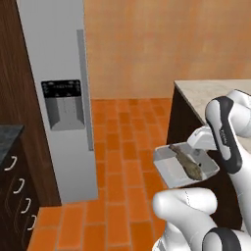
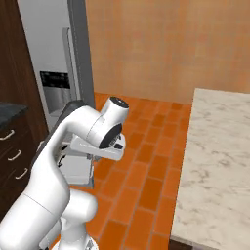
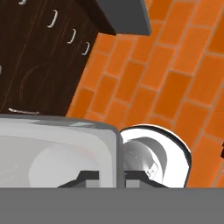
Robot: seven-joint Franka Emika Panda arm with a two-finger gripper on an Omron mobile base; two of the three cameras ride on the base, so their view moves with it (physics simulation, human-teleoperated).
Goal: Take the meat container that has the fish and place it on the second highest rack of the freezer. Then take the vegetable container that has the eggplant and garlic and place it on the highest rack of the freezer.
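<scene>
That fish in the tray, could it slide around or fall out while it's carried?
Possibly. The fish lies loose in the shallow tray, so a tilt could slide it. The fingers pinch only one wall, so the tray might sag or swing.

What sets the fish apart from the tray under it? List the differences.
Colour: the fish is brownish-grey, while the tray is pale grey-white.
Shape: the fish is slim and tapered, while the tray is a shallow rectangle with a raised rim.
Pose: the fish lies slantwise inside the tray and is nearly as long as it.
Shared: both are up in the air over the orange tile floor.
</scene>
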